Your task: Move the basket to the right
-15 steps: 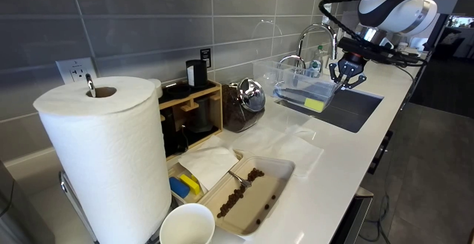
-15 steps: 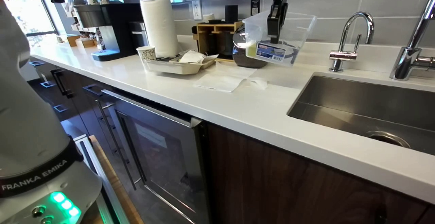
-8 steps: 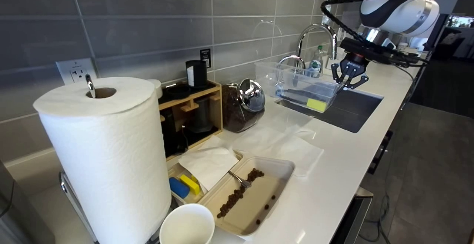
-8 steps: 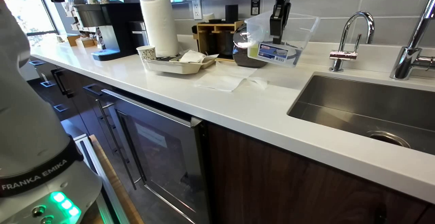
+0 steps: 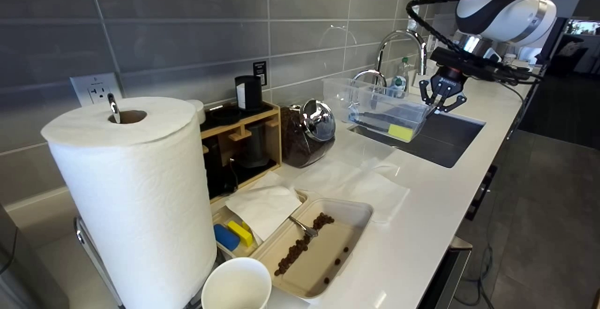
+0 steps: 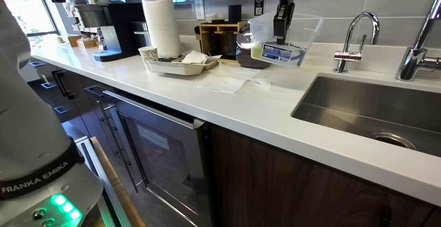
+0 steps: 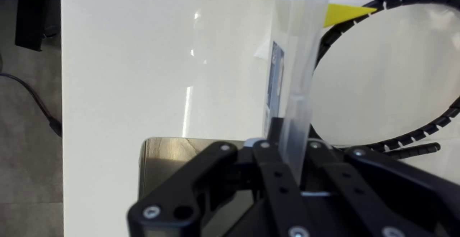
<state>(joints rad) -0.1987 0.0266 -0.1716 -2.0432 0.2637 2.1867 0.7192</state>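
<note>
The basket (image 5: 370, 107) is a clear plastic tub with a blue label and a yellow-green piece and a black coiled cable inside. In both exterior views it hangs above the counter, slightly tilted, near the sink's edge; it also shows in an exterior view (image 6: 305, 30). My gripper (image 5: 436, 107) is shut on the basket's near wall, with the fingers pointing down; it also shows in an exterior view (image 6: 280, 37). In the wrist view, the basket's wall (image 7: 300, 82) runs between the two fingers of the gripper (image 7: 293, 136). The fingertips are partly hidden by the wall.
The sink (image 6: 365, 96) and small faucet (image 6: 348, 49) stand to the basket's right in an exterior view. A glass jar (image 5: 304, 135), a wooden box (image 5: 248, 149), paper napkins (image 5: 375, 187), a tray with brown bits (image 5: 323, 252) and a paper towel roll (image 5: 131, 196) line the counter.
My gripper and the basket have shifted slightly to the right in both exterior views since one second ago. Over the last half second they have stayed still.
</note>
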